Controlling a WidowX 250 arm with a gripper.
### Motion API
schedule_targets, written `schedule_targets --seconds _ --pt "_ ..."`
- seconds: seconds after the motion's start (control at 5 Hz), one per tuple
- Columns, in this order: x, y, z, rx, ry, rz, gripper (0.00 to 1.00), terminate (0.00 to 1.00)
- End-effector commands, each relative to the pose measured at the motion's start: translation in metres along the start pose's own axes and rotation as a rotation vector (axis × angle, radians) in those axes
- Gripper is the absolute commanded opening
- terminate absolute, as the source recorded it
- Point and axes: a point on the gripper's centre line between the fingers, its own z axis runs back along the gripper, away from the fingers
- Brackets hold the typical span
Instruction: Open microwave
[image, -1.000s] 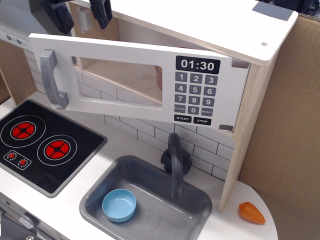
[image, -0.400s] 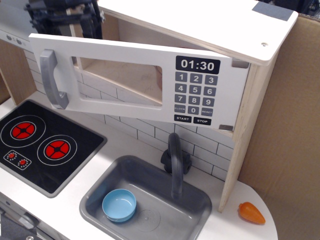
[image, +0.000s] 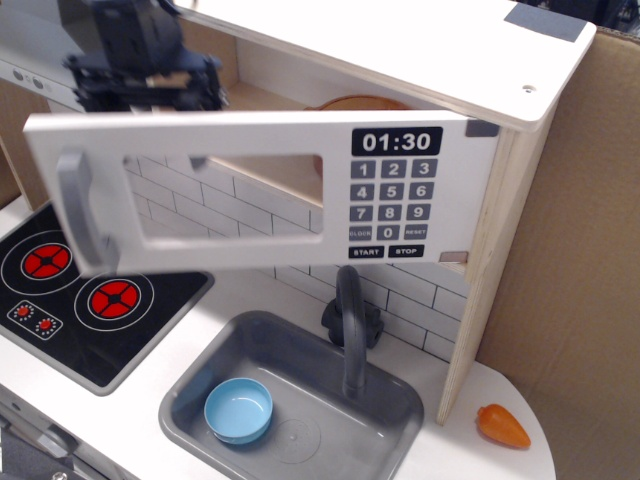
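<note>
1. The microwave (image: 400, 70), a white wooden box, sits atop the toy kitchen; its flat white door (image: 250, 190) stands swung well out, blurred at the handle side.
2. The black claw (image: 150, 75) hangs behind the door's top edge; how wide it is open, I cannot tell.
3. The grey curved handle (image: 80, 210), clear window and black keypad (image: 392, 195) face front.
4. Below: a grey sink (image: 380, 400) holding a blue bowl (image: 238, 410), a dark faucet (image: 350, 320), a black hob (image: 90, 290), and an orange toy carrot (image: 502, 425) on the white desk (image: 130, 420).

Black tool (image: 150, 75), upper left, fingers hidden
</note>
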Motion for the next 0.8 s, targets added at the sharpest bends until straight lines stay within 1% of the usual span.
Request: schedule_targets --seconds 0.0,0.2,0.4,0.6 --pt "-0.034 -0.046 0.002 0.019 -0.002 -0.105 1.0 0.0" --pt "-0.038 -0.064 -0.007 0.045 -0.009 -0.105 1.0 0.0" --pt "-0.021 -0.043 -0.001 0.035 -0.067 -0.058 1.0 0.0" --pt "-0.001 -0.011 0.006 0.031 -0.117 0.021 1.0 0.0"
